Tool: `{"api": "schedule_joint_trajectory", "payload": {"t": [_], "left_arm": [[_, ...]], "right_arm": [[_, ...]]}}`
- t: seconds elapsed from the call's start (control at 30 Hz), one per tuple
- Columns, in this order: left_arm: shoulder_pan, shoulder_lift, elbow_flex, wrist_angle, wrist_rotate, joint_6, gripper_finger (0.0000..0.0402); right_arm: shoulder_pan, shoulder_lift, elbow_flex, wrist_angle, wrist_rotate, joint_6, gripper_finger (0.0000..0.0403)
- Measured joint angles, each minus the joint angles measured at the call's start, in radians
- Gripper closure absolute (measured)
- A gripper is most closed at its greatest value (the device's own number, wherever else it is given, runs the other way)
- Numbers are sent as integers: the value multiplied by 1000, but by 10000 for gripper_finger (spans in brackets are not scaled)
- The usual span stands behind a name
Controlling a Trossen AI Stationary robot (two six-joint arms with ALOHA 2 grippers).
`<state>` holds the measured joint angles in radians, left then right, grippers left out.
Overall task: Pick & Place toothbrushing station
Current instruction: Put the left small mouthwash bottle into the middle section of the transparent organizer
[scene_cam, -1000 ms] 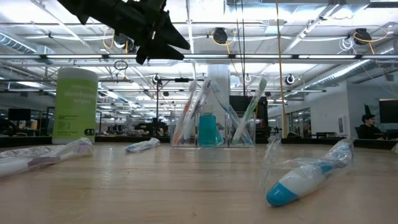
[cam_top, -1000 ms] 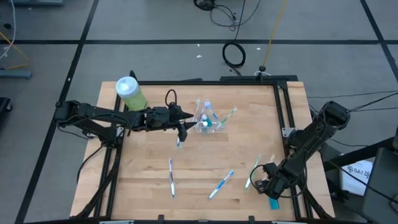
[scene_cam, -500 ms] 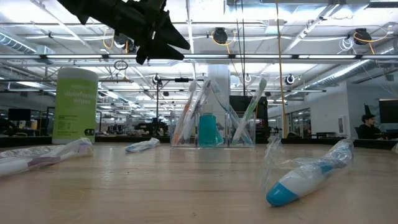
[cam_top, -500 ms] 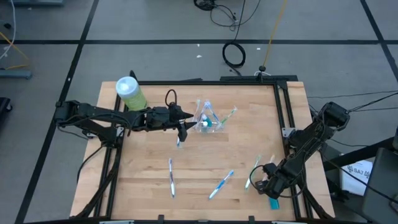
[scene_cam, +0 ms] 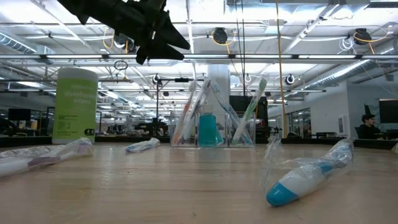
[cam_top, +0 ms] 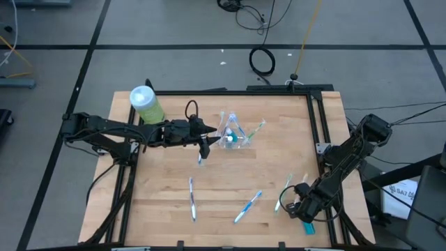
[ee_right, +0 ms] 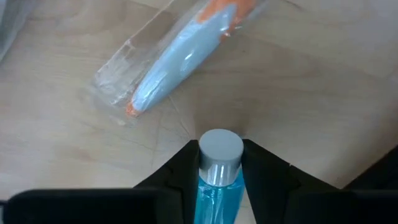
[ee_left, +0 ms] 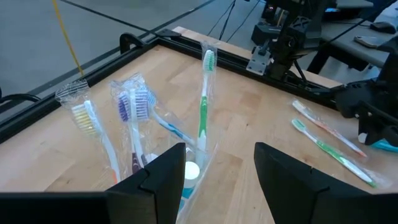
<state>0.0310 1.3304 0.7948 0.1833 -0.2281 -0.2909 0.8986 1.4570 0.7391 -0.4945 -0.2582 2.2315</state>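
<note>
The clear cup (cam_top: 232, 136) stands on the table's far middle with several wrapped toothbrushes and a teal tube in it; it also shows in the low view (scene_cam: 211, 134). My left gripper (ee_left: 214, 180) is open and empty. It hovers just left of and above the cup (ee_left: 186, 186), and it shows in the high view (cam_top: 204, 143) and at the top of the low view (scene_cam: 168, 43). My right gripper (ee_right: 219, 177) is at the table's near right corner (cam_top: 303, 213), shut on a teal tube (ee_right: 217, 190) with a pale cap. My right gripper pinches the teal tube by its cap, between its two fingers. The tube lies across the fingers, and its teal body sticks out past the fingertips (ee_right: 258, 163) toward the table's near edge. Whether the cap touches the wood, I cannot tell.
A green white-lidded canister (cam_top: 146, 104) stands at the far left. Wrapped toothbrushes (cam_top: 282, 195) lie loose on the wood near the front (cam_top: 191, 197), (cam_top: 248, 206) and by the right gripper. One lies just beyond the tube (ee_right: 180, 53). A black frame edges the table (cam_top: 317, 132).
</note>
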Motion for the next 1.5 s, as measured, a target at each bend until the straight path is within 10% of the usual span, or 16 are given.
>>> {"api": "schedule_joint_trajectory", "payload": {"t": [0.37, 0.73, 1.5], "left_arm": [[0, 0, 0, 0, 0, -2, 206], [0, 0, 0, -1, 0, -1, 206], [0, 0, 0, -1, 0, 0, 206]], "right_arm": [[-24, -106, 0, -11, 100, -156, 310], [-63, -262, 0, -29, 492, -362, 309], [-535, -274, 0, 303, 678, -1425, 308]]}}
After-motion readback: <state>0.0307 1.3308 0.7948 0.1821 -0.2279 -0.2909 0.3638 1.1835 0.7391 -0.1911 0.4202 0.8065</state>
